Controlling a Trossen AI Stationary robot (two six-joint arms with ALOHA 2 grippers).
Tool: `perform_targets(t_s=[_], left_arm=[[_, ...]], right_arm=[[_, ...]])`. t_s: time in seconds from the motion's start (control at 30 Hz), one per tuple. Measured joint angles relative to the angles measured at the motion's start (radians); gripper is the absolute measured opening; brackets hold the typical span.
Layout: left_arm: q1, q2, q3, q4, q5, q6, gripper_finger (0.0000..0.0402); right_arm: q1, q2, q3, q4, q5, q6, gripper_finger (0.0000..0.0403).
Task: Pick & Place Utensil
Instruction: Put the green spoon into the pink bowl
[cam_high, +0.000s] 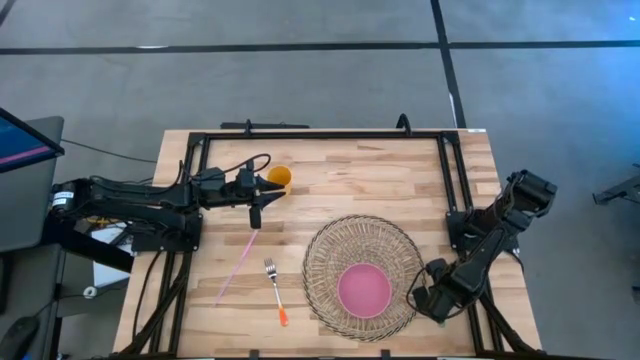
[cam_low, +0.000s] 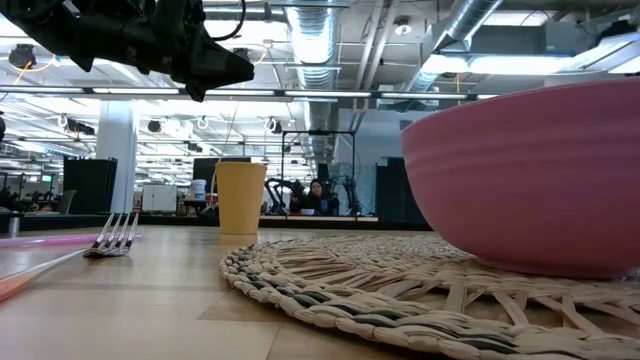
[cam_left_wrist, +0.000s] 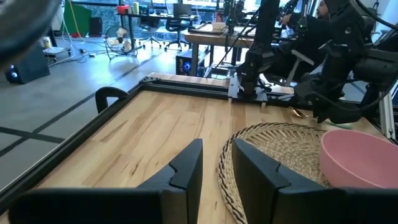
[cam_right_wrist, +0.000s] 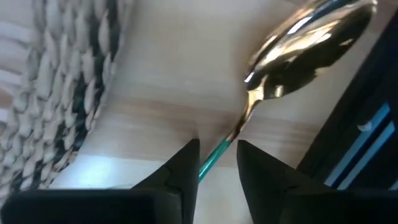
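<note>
The spoon (cam_right_wrist: 292, 46), gold bowl and teal handle, shows in the right wrist view, on the wood between the woven mat (cam_high: 362, 275) and the table's black right rail. My right gripper (cam_right_wrist: 216, 160) is down low there (cam_high: 432, 297), closing on its handle. A pink bowl (cam_high: 363, 288) sits on the mat. The orange-handled fork (cam_high: 275, 290) lies flat left of the mat. My left gripper (cam_high: 255, 208) hovers part open beside the yellow cup (cam_high: 279, 177), holding nothing. My right gripper has the spoon's teal handle (cam_right_wrist: 219, 151) between its two fingers, close to where the handle turns gold. The fingers come down from above and the handle runs out forward between them. Whether the spoon's bowl (cam_right_wrist: 305, 37) rests on the wood or is just clear, I cannot tell.
A thin pink stick (cam_high: 238, 265) lies left of the fork. A black frame (cam_high: 320, 135) runs round the tabletop. The mat's raised woven edge (cam_right_wrist: 68, 93) is close beside my right gripper. Bare wood (cam_high: 380, 180) lies between the cup and the table's right rail.
</note>
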Motion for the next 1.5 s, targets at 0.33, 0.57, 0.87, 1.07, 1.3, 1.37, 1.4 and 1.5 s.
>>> perform_targets(t_s=[0.33, 0.57, 0.87, 1.07, 1.3, 1.37, 1.4, 1.5], left_arm=[[0.000, 0.000, 0.000, 0.000, 0.000, 0.000, 0.0088], [0.000, 0.000, 0.000, 0.005, 0.000, 0.000, 0.0088], [0.000, 0.000, 0.000, 0.008, 0.000, 0.000, 0.0088], [0.000, 0.000, 0.000, 0.008, 0.000, 0.000, 0.0088], [0.000, 0.000, 0.000, 0.012, 0.000, 0.000, 0.0088], [0.000, 0.000, 0.000, 0.012, 0.000, 0.000, 0.0088], [0.000, 0.000, 0.000, 0.011, 0.000, 0.000, 0.0088], [0.000, 0.000, 0.000, 0.012, 0.000, 0.000, 0.0088]], right_arm=[[-0.040, 0.001, 0.001, 0.011, 0.009, -0.109, 0.0014], [-0.107, -0.020, 0.060, -0.039, 0.023, -0.232, 0.0005], [-0.200, -0.088, 0.193, -0.237, 0.014, -0.331, 0.0004], [-0.243, -0.127, 0.292, -0.309, 0.071, -0.367, 0.0002], [-0.311, -0.163, 0.371, -0.253, 0.260, -0.444, 0.0005], [-0.334, -0.162, 0.372, -0.193, 0.306, -0.455, 0.0004], [-0.349, -0.158, 0.372, -0.160, 0.324, -0.455, 0.0004], [-0.394, -0.136, 0.372, -0.004, 0.322, -0.459, 0.0009]])
